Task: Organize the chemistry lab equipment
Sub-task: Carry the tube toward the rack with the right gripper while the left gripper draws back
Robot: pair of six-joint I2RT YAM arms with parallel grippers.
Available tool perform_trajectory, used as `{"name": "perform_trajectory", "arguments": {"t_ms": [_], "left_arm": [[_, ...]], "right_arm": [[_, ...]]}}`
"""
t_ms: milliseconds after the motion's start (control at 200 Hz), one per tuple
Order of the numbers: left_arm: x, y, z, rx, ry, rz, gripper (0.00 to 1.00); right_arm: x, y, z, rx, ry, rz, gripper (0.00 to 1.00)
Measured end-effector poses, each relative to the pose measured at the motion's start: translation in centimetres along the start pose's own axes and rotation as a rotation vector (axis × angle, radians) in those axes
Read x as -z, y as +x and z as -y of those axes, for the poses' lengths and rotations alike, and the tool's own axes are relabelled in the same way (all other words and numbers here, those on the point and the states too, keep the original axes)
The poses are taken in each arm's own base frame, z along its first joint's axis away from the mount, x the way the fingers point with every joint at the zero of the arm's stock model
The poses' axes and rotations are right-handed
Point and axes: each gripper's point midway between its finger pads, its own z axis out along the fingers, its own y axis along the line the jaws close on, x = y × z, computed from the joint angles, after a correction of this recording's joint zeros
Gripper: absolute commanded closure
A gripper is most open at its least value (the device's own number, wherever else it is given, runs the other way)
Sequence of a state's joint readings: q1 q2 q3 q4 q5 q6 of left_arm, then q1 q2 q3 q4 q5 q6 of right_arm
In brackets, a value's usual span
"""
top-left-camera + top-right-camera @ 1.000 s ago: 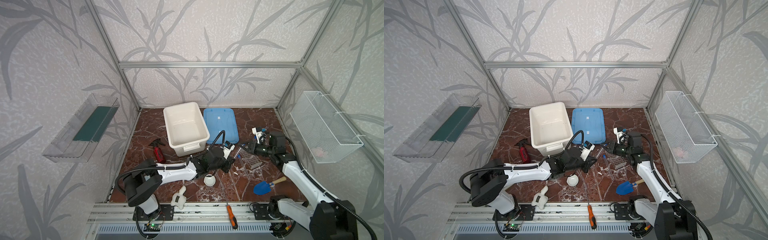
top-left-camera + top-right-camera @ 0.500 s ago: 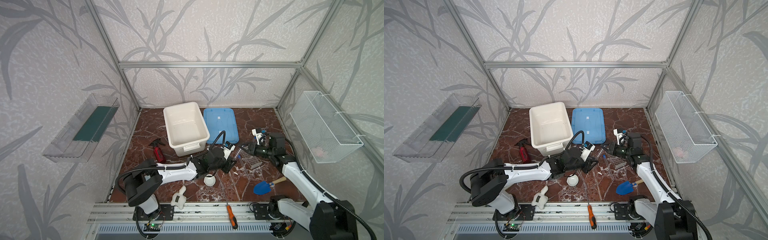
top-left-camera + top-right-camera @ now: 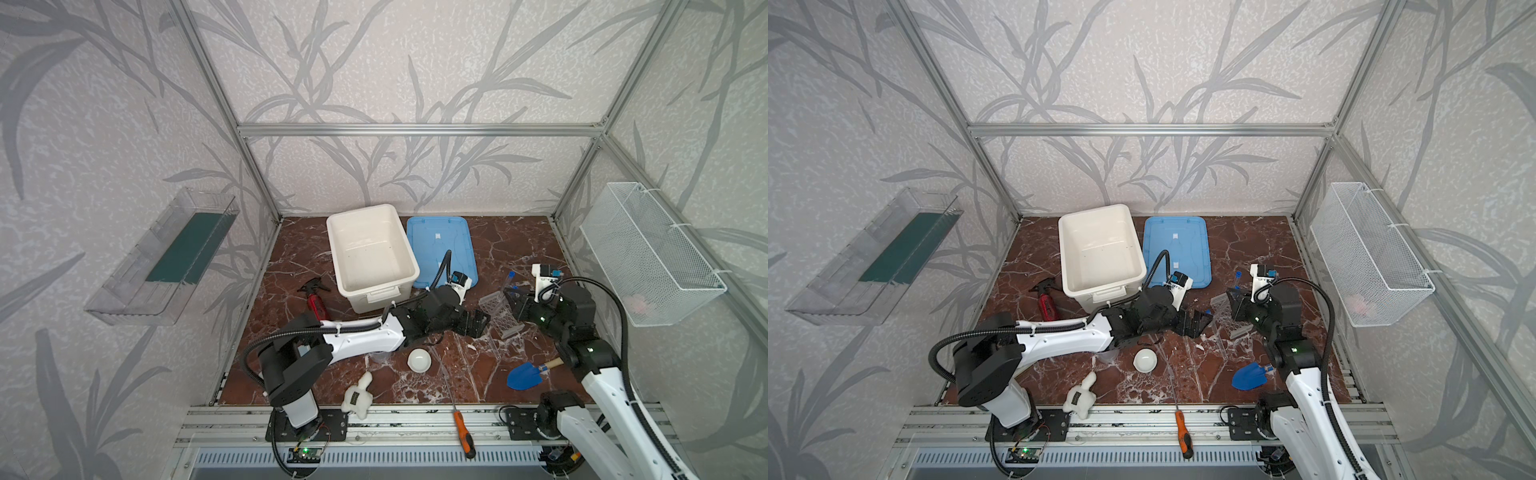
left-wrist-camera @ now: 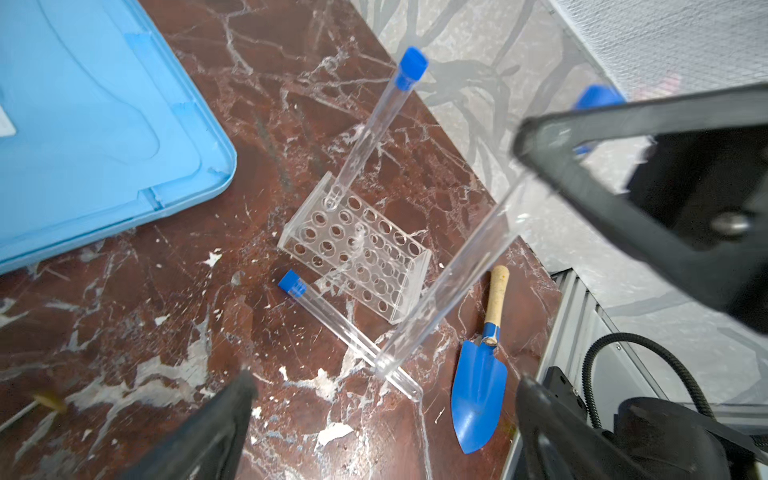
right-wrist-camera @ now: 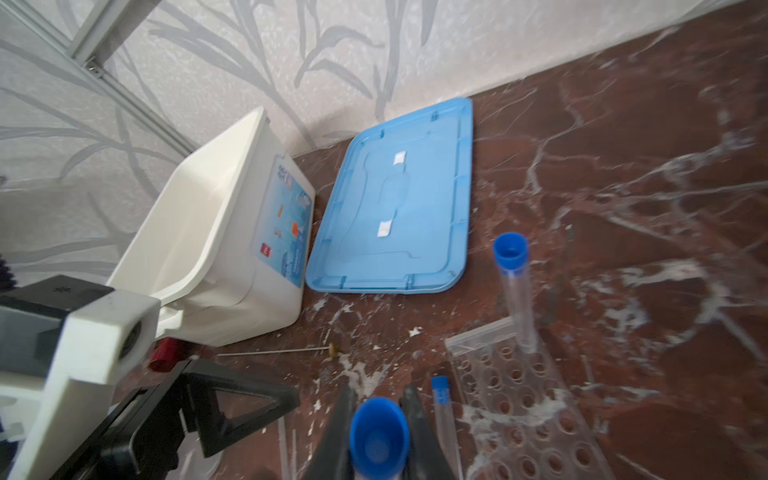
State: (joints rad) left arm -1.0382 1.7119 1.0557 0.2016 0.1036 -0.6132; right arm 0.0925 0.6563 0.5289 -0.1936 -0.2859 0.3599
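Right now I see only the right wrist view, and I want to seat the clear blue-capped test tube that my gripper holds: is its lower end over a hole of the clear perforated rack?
Observer: No. The left wrist view shows the held clear blue-capped test tube slanting from the right gripper, its lower end beside the clear perforated rack, not over a hole.
Operator: What is under that end?
Observer: A second blue-capped tube lying flat. The held tube's tip crosses it near its closed end; touching or not, I cannot tell.
Operator: Anything else close?
Observer: A blue wooden-handled trowel lies near the rack.
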Motion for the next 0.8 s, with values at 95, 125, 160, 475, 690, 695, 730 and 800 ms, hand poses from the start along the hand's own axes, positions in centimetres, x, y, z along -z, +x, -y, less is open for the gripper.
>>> {"name": "perform_trajectory", "arguments": {"t_ms": [95, 125, 160, 475, 690, 695, 730, 800], "left_arm": [[-1.2, 0.9, -0.8, 0.027, -0.034, -0.046, 0.01], [-1.4, 1.2, -1.0, 0.033, -0.042, -0.057, 0.01], [-1.6, 1.4, -1.1, 0.040, -0.049, -0.069, 0.01], [-2.6, 2.2, -1.3, 0.063, -0.055, -0.109, 0.01], [-3.2, 2.8, -1.5, 0.067, -0.063, -0.131, 0.01], [-3.2, 2.9, -1.6, 0.067, -0.063, -0.132, 0.01], [-3.4, 2.9, -1.6, 0.067, -0.064, -0.134, 0.01], [-3.5, 3.2, -1.8, 0.067, -0.069, -0.141, 0.01]], "right_arm": [[0.9, -0.7, 1.8, 0.049, 0.105, 0.073, 0.82], [1.1, -0.8, 2.3, 0.061, 0.137, 0.090, 0.82], [1.3, -1.0, 3.0, 0.075, 0.177, 0.110, 0.82], [0.5, -0.9, 6.8, 0.175, 0.335, 0.219, 0.81], [-0.4, -2.0, 6.8, 0.202, 0.335, 0.256, 0.81], [-0.4, -2.0, 6.8, 0.202, 0.335, 0.257, 0.81], [-0.6, -2.1, 6.7, 0.205, 0.332, 0.261, 0.81], [-1.0, -1.8, 6.9, 0.208, 0.327, 0.255, 0.81]]}}
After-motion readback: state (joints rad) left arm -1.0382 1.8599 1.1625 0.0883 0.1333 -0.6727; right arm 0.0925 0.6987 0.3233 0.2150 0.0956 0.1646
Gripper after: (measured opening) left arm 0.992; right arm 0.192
